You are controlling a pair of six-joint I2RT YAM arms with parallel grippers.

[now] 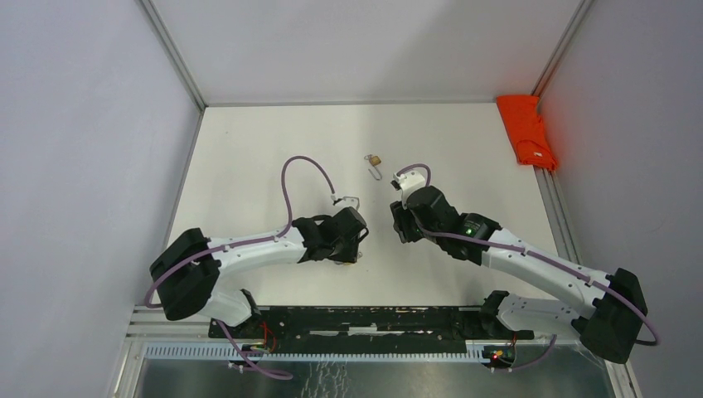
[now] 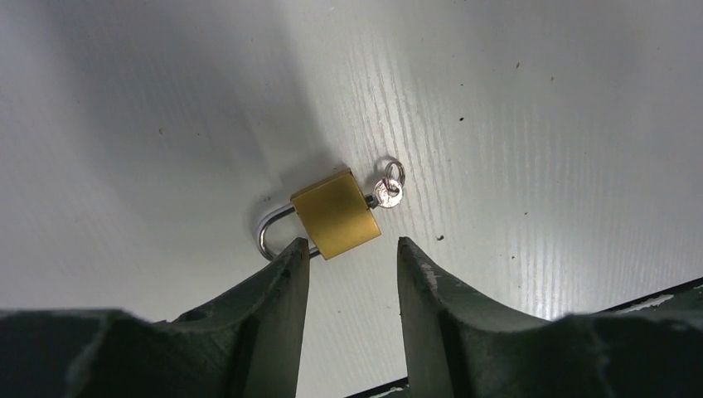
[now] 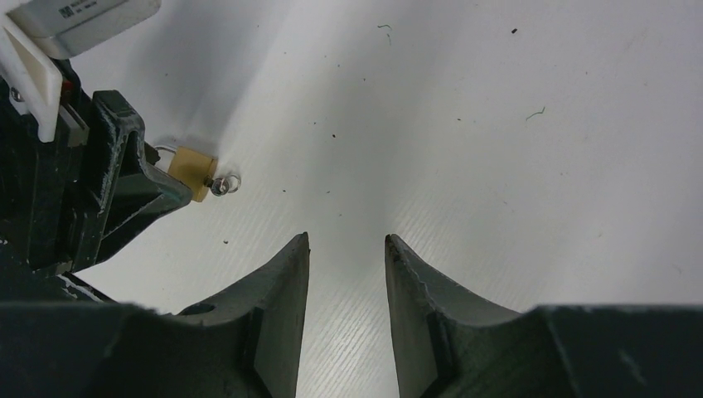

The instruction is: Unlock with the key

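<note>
Orange cloth (image 1: pixel 527 130), perhaps folded, far right

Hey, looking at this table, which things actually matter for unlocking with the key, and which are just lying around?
For the job:
- brass padlock
- key, sticking out of the padlock's base
- left pincer, open and empty
- right pincer, open and empty

Lying about:
- orange cloth, bunched against the wall in the far right corner

I see a satin brass padlock (image 2: pixel 336 214) with a glossy steel shackle (image 2: pixel 269 228) on my matt, finely ribbed white counter (image 2: pixel 539 124).
</note>
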